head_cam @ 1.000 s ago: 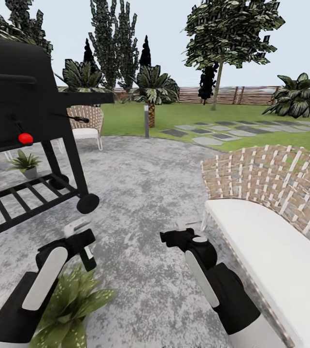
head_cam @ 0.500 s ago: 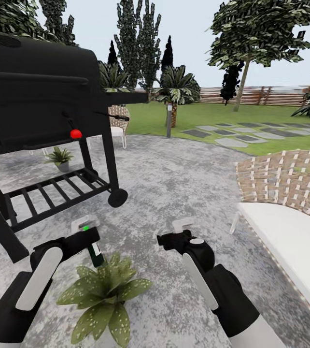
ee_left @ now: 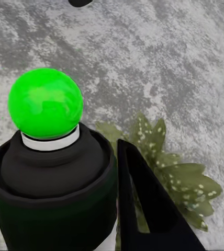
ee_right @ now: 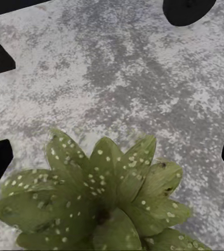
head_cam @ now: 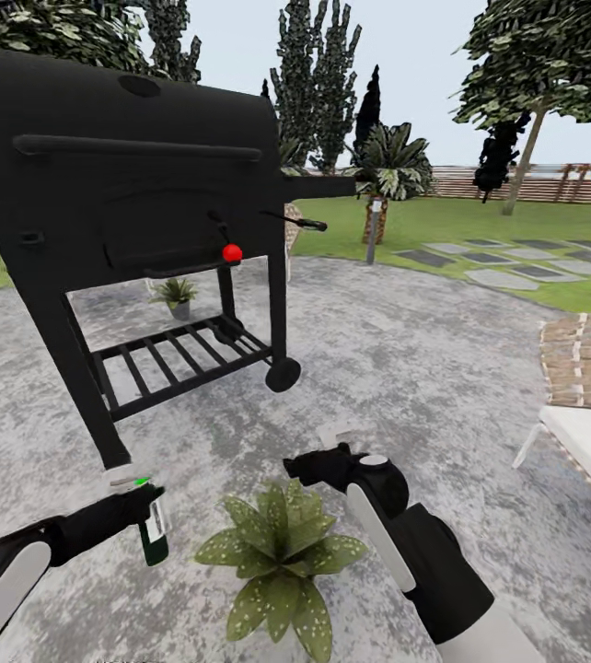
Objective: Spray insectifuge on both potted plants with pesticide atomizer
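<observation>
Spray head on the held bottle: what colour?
Bright green spray head, clearest in the left wrist view.

Black grill (head_cam: 139,212) blocks ahead-left; bare patio (head_cam: 406,341) lies open rightward.

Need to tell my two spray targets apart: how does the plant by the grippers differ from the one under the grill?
The near potted plant has broad, white-speckled leaves; the far potted plant has thinner, plain ones. The near one stands on open patio beside the pesticide atomizer; the far one sits beyond the grill, its grey pot visible. Both are small and green.

speckled plant (head_cam: 280,552) front centre | grill (head_cam: 139,184) behind-left (small plant (head_cam: 177,294) beyond) | chair (head_cam: 590,405) right
</observation>
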